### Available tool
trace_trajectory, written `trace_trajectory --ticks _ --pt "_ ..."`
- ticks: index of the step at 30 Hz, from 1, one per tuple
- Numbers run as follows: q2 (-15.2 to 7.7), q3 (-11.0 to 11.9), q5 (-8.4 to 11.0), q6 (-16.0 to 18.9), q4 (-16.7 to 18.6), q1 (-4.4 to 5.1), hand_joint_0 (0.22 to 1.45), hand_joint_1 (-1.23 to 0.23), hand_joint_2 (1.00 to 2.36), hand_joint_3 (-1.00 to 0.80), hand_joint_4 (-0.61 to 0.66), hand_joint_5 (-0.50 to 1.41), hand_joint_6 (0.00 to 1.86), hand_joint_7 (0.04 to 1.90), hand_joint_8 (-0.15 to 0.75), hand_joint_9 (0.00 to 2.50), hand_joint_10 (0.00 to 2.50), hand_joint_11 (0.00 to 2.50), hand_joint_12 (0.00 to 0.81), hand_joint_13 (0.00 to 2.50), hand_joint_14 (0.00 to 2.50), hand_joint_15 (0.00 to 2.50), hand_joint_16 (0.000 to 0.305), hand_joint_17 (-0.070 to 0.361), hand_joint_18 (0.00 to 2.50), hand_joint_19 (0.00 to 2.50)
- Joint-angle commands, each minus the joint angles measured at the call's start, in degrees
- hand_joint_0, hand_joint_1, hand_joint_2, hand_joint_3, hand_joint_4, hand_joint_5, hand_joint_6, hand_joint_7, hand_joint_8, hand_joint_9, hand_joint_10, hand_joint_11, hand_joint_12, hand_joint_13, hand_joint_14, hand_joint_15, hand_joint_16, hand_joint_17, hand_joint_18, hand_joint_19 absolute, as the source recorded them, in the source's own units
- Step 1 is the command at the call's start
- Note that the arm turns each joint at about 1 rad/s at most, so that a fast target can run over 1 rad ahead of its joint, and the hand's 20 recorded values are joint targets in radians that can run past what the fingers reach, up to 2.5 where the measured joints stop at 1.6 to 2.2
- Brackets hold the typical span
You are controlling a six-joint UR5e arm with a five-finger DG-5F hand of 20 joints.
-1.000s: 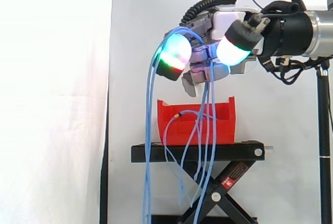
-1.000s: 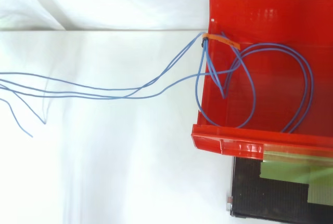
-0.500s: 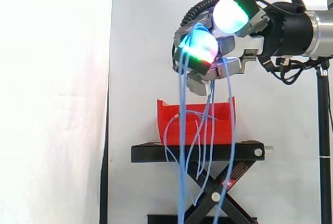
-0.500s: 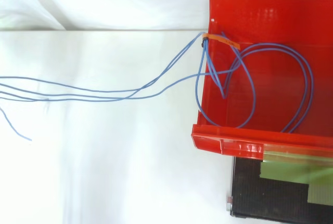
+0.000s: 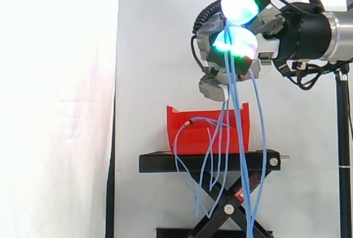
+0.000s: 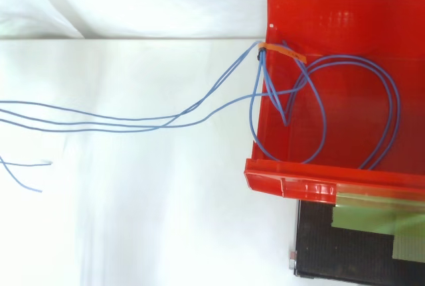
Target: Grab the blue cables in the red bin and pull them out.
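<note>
White curtain backdrop; hand (image 5: pixel 216 78) high above the red bin (image 5: pixel 187 133), holding blue cables (image 5: pixel 233 91).
I see the fingers (image 5: pixel 248 40) curled round the cables, which hang down past the bin. An orange tie (image 6: pixel 282 50) at the bin's corner binds loops lying inside, so I judge the pull unfinished.

A black scissor stand (image 5: pixel 208 162) sits straight below the hand (image 5: pixel 214 83), well apart from it, with its crossed legs showing under the flat platform. A white curtain (image 5: pixel 60 105) hangs behind the hand and off to its left in the side view, and a thin black pole (image 5: pixel 344 155) stands upright lower down at the right edge. In the top view, the stand's black top bears a strip of pale green tape (image 6: pixel 372 218).
</note>
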Motion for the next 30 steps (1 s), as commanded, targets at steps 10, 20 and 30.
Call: trace_trajectory --ticks 10,20,30 --pt "0.0 0.0 0.0 0.0 0.0 -0.02 0.61 -0.64 1.0 -1.0 0.29 1.12 0.16 0.82 0.307 1.19 1.09 1.52 0.401 1.3 0.58 1.4 0.053 0.119 0.91 1.01" --pt "0.0 0.0 0.0 0.0 0.0 -0.02 0.6 -0.64 1.0 -1.0 0.23 1.24 0.12 0.84 0.287 1.29 0.99 1.59 0.391 1.35 0.53 1.4 0.053 0.119 0.94 0.99" --pt "0.0 -0.1 0.0 0.0 -0.1 -0.02 0.84 -0.84 1.0 -1.0 0.16 1.22 0.21 0.82 0.216 1.34 0.82 1.78 0.293 1.39 0.26 1.65 0.037 0.083 0.85 1.05"
